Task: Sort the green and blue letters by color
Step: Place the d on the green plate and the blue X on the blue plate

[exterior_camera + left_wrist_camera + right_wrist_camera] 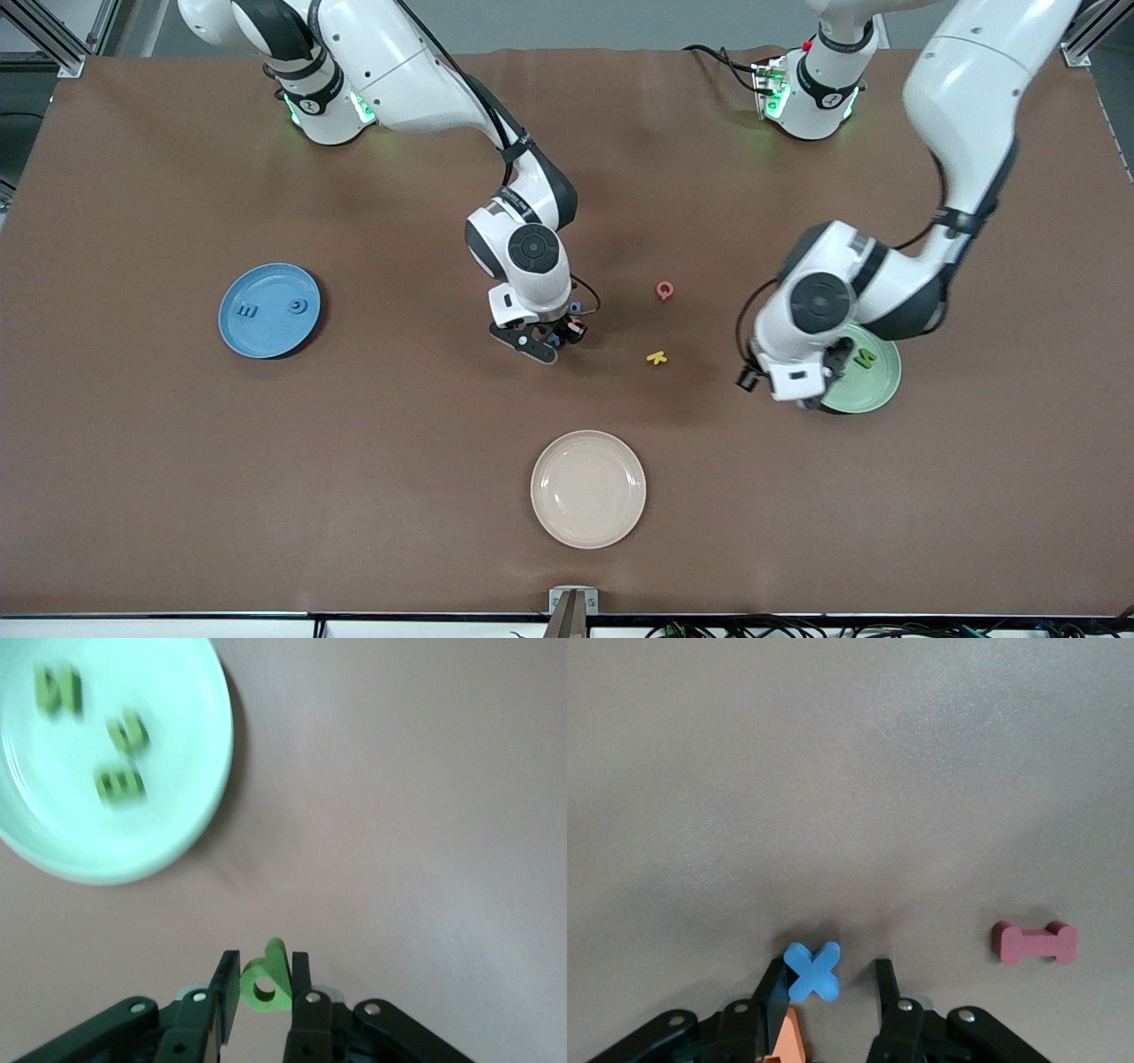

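Note:
My right gripper is low over the middle of the table, open around a blue X letter. The X touches one finger and stands apart from the other. My left gripper is shut on a green letter, held on edge in the air beside the pale green plate. Three green letters lie in that plate. The blue plate at the right arm's end holds two blue letters.
An orange letter lies against my right gripper's finger and a dark red letter lies a little way off. On the table between the arms are a red letter and a yellow letter. A beige plate sits nearer the front camera.

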Robot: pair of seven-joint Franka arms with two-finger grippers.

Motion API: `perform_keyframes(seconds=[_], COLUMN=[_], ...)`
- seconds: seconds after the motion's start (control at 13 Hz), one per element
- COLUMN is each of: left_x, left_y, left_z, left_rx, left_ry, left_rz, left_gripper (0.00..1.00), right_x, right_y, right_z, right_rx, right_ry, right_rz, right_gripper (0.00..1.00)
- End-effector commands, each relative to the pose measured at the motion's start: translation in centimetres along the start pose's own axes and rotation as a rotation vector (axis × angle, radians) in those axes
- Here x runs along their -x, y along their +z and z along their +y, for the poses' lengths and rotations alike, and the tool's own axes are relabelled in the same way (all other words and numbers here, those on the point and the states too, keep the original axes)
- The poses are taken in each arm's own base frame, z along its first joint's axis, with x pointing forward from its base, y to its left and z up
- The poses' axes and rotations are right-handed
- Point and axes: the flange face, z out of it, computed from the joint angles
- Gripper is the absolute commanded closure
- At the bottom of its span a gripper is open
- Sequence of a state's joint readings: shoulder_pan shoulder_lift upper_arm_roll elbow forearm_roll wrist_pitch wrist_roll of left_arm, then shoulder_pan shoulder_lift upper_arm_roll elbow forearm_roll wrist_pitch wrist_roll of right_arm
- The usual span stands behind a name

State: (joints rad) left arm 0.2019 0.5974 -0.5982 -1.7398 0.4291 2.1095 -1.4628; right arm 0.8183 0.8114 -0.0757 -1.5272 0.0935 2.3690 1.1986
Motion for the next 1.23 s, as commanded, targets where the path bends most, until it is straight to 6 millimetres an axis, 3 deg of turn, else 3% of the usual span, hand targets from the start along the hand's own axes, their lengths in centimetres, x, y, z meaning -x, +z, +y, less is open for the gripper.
perform_keyframes(seconds=[0.0, 0.23, 0.38, 0.54, 0.69, 0.77, 0.84, 1.0, 1.15], left_x=[-3.9, -8.4, -10.5, -10.5, -10.4, -10.3, -10.4, -10.7, -11.4], left_y=[0.0, 1.6, 2.2, 3.0, 4.0, 3.9, 3.6, 2.9, 0.3], left_z=[-3.3, -6.8, -8.4, -9.0, -9.9, -10.2, -10.4, -10.6, -10.6], left_rx=[-0.054, -0.085, -0.091, -0.105, -0.124, -0.129, -0.133, -0.143, -0.124], left_ry=[0.116, 0.188, 0.223, 0.247, 0.251, 0.257, 0.265, 0.302, 0.375], left_rz=[-0.030, -0.064, -0.072, -0.085, -0.098, -0.094, -0.090, -0.088, -0.047], left_gripper=[1.00, 1.00, 1.00, 0.99, 0.99, 0.93, 0.68, 0.00, 0.00], right_x=[-0.1, -0.2, -1.6, -3.4, -7.2, -9.4, -11.3, -14.7, -17.2], right_y=[0.1, 0.0, -1.5, -3.4, -7.8, -9.9, -11.6, -13.4, -14.0], right_z=[-0.4, -0.5, -0.2, 1.2, 4.3, 6.2, 8.7, 14.7, 20.2], right_rx=[-0.001, -0.002, -0.001, 0.075, 0.148, 0.176, 0.199, 0.218, 0.254], right_ry=[-0.023, -0.025, -0.036, -0.085, -0.177, -0.219, -0.258, -0.358, -0.432], right_rz=[0.018, 0.018, 0.016, -0.023, -0.092, -0.129, -0.159, -0.185, -0.191], right_gripper=[0.66, 0.96, 1.00, 1.00, 0.99, 0.99, 0.99, 0.99, 0.99])
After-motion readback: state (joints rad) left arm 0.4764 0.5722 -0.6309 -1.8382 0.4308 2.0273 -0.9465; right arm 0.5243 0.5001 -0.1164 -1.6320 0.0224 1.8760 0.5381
